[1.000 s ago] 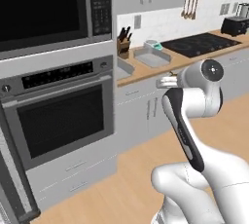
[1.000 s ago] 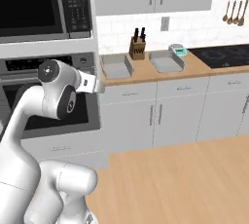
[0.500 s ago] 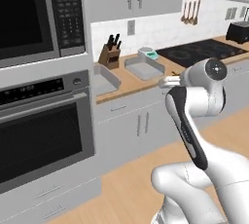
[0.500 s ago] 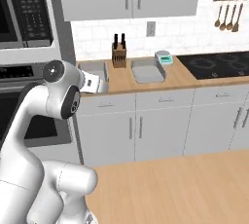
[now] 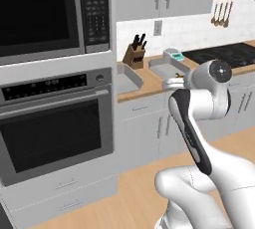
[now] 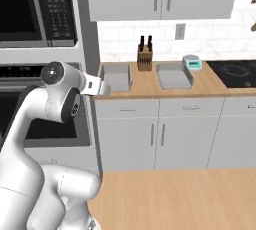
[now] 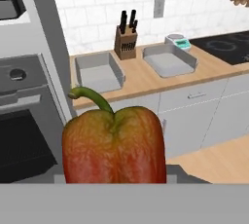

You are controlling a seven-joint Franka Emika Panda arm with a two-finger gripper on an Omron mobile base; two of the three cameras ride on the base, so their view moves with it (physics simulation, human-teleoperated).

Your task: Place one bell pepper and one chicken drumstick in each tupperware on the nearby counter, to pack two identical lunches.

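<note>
I see my gripper [image 6: 102,88] pinching a red-orange bell pepper [image 7: 114,144] up in the air, short of the counter [image 7: 146,81], two grey tupperware trays [image 7: 98,72] [image 7: 168,59] flanking a knife block [image 7: 126,41]

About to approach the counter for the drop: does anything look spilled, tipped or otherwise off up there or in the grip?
Nothing stands out. Both grey tupperware trays sit flat and empty on the counter, with the knife block upright between them. The bell pepper sits stem-up in the gripper, looking intact.
</note>
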